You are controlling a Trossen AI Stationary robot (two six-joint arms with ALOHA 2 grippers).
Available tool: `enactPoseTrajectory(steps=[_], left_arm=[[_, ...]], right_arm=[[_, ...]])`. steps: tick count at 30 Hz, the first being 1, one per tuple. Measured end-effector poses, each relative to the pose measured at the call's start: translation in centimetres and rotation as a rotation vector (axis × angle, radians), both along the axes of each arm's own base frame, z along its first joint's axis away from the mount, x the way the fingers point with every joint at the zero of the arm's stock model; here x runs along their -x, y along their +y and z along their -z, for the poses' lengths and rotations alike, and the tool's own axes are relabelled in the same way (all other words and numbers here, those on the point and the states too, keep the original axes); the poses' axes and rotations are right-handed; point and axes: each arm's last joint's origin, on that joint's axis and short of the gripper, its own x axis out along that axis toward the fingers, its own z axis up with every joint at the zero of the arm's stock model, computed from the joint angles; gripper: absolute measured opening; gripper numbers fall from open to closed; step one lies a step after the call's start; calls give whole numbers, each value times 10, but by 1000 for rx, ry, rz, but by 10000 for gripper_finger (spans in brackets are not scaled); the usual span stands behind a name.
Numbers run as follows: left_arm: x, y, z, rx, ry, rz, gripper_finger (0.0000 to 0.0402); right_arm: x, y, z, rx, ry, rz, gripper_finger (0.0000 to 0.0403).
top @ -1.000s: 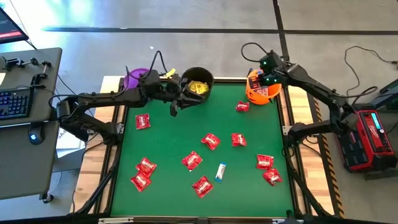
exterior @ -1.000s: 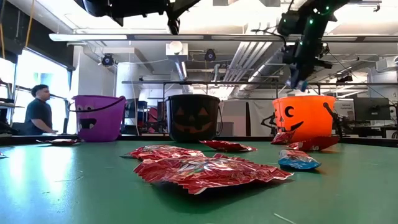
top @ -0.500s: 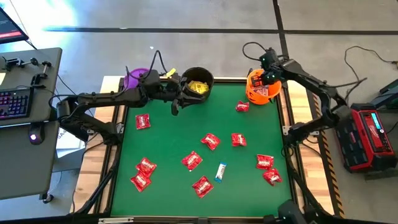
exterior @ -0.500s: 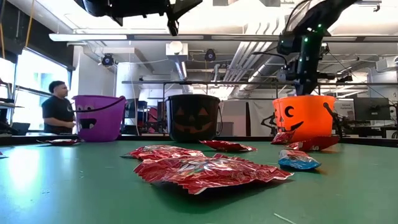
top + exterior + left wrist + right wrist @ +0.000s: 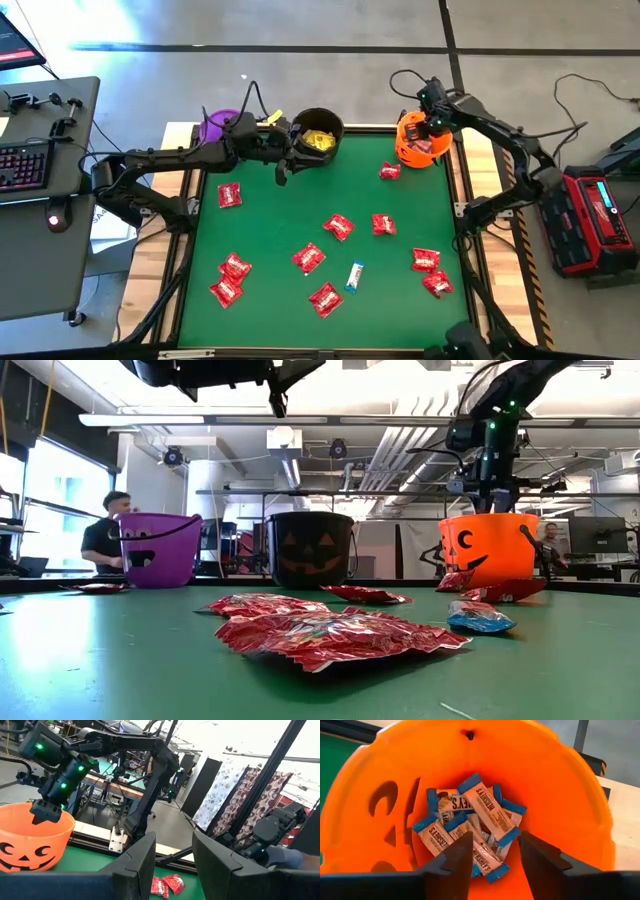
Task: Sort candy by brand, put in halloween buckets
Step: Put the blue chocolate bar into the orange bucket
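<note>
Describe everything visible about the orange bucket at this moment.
The orange bucket is a round plastic pail with a dark jack-o'-lantern face and a dark handle. It stands upright at the green table's far right corner. Inside lies a pile of white-and-blue bars. The right gripper hangs open just above its mouth, touching nothing. A red packet lies on the table close beside it.

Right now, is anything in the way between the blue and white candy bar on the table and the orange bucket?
Nothing blocks it. The bar lies on the green mat; red packets lie between it and the orange bucket, but they are flat. The right pincer hangs open over the bucket's mouth.
</note>
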Motion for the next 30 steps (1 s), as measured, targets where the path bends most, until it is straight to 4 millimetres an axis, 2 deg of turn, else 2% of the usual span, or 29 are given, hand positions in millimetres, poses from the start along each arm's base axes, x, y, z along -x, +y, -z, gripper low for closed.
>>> enactPoseTrajectory(steps=[5, 12, 17, 22, 27, 30], left_arm=[[0, 0, 0, 0, 0, 0, 122], [0, 0, 2, 5, 15, -1, 122], [0, 0, 4, 9, 33, -6, 122], [0, 1, 5, -14, 47, -33, 117], [0, 2, 6, -13, 53, -53, 95], [0, 2, 6, -13, 53, -53, 77]], right_arm=[[-1, 5, -17, 23, -9, -34, 173], [-9, 33, -50, 94, -147, -110, 159], [-23, 63, -65, 114, -241, -185, 125], [-40, 94, -73, 110, -302, -277, 73], [-59, 121, -74, 82, -343, -364, 13], [-68, 136, -75, 74, -373, -404, 6]])
